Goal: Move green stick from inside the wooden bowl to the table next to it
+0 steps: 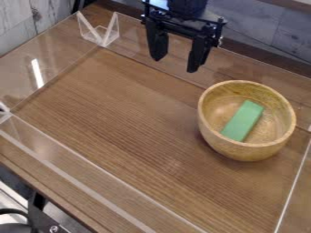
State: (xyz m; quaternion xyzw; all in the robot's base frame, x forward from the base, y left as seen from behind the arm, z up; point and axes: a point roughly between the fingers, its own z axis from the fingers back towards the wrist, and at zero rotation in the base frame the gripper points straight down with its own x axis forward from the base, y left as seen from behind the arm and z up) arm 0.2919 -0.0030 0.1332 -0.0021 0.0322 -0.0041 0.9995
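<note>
The wooden bowl stands on the table toward the right. The green stick lies flat inside its hollow, angled slightly. My gripper hangs above the table at the top centre, up and to the left of the bowl and apart from it. It points down, its two dark fingers spread wide with nothing between them.
Low clear acrylic walls edge the tabletop on the left, front and right. A small clear triangular bracket stands at the far left corner. Bare wood-grain surface stretches left of the bowl.
</note>
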